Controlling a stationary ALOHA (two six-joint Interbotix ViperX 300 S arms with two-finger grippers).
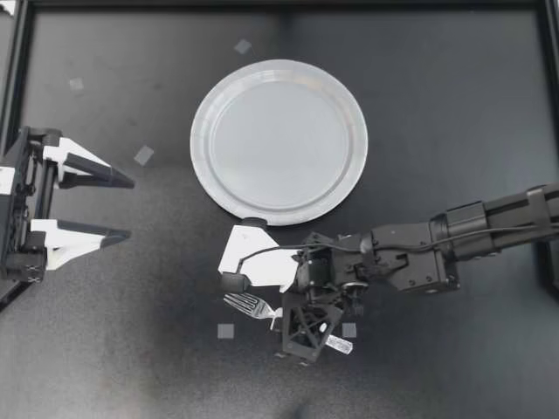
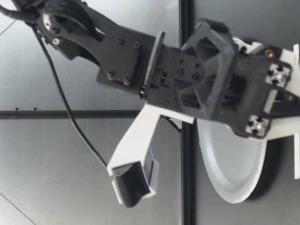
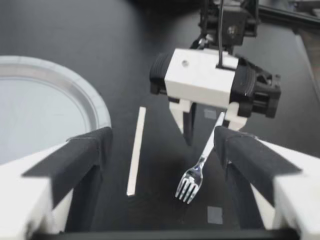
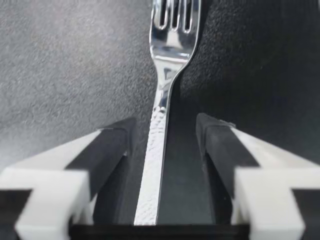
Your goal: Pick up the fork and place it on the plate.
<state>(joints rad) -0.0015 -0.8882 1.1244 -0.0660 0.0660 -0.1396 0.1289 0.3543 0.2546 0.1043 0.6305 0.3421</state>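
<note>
Right wrist view shows right claw [image 1: 293,321] spread astride the fork [image 4: 159,125], its handle end cut off; left claw [image 1: 131,209] gapes.

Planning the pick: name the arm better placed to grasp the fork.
Right. My right gripper hangs over the fork, the handle between its open fingers. My left gripper sits open at the table's edge, far from it.
</note>
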